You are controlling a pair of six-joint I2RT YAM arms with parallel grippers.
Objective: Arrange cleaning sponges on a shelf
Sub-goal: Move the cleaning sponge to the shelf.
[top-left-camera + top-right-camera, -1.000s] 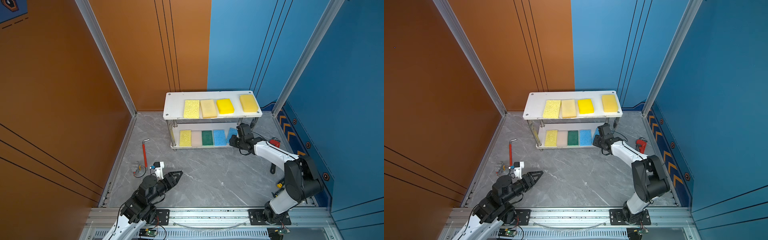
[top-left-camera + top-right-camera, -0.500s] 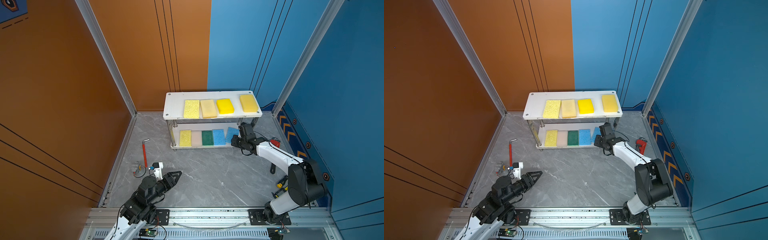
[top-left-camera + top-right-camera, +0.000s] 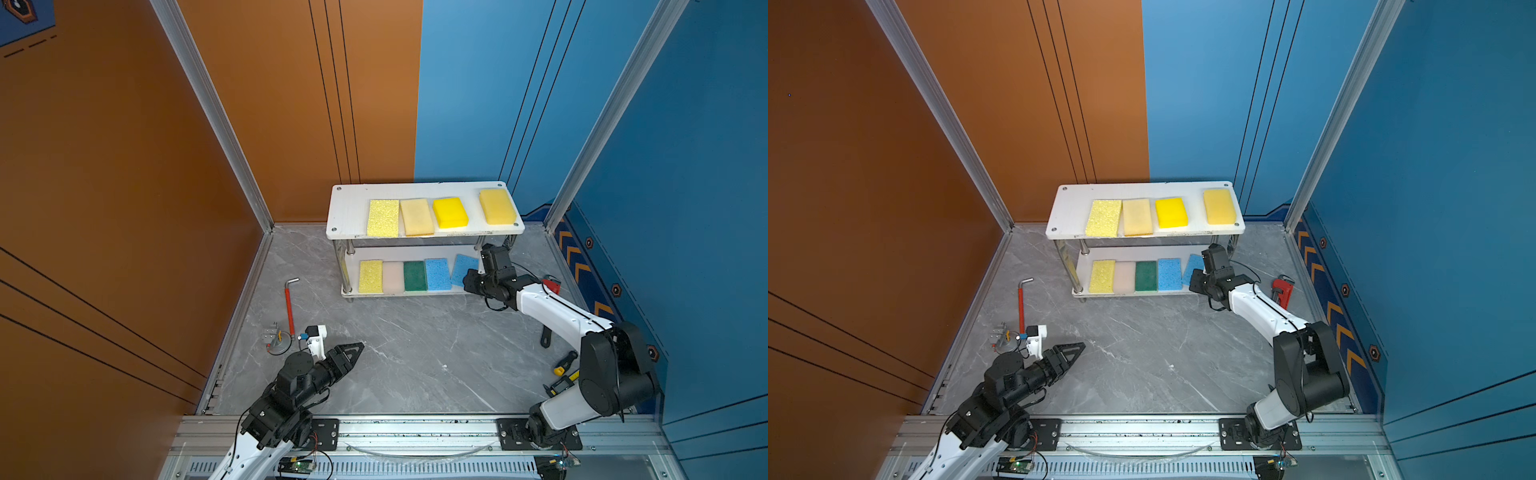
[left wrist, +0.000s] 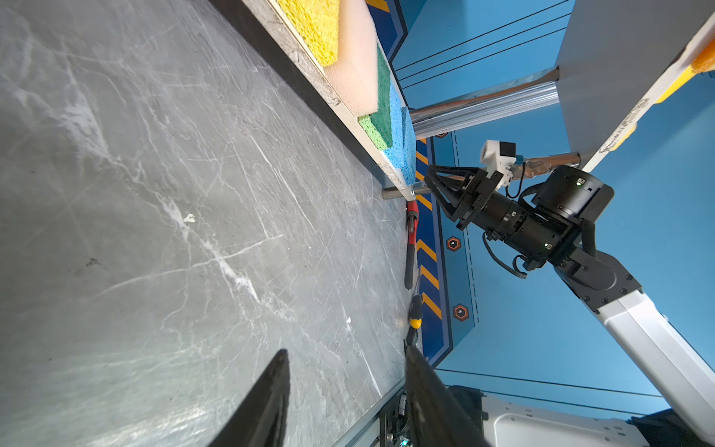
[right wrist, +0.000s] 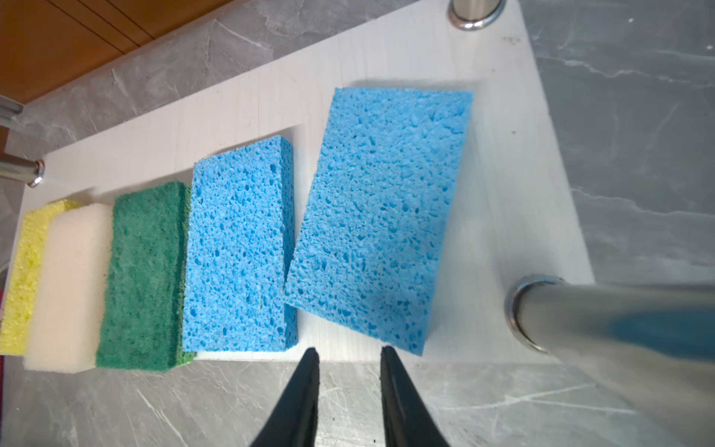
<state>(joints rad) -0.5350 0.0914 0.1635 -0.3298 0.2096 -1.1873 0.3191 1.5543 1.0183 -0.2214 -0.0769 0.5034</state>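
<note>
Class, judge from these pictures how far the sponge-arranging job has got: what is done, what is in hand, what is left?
Done: all nine sponges lie on the shelf, four above, five below. In hand: the right hand, open and empty, sits just before the skewed blue sponge at the lower row's end. Left: probably squaring that sponge with its neighbours; the left hand hangs idle, open.

Orange panels (image 3: pixel 104 166) close the left side and half the back, blue panels (image 3: pixel 685 187) the rest. Aluminium posts (image 3: pixel 209 108) mark the corners. The grey, marble-veined tabletop (image 3: pixel 415 365) is evenly lit.
</note>
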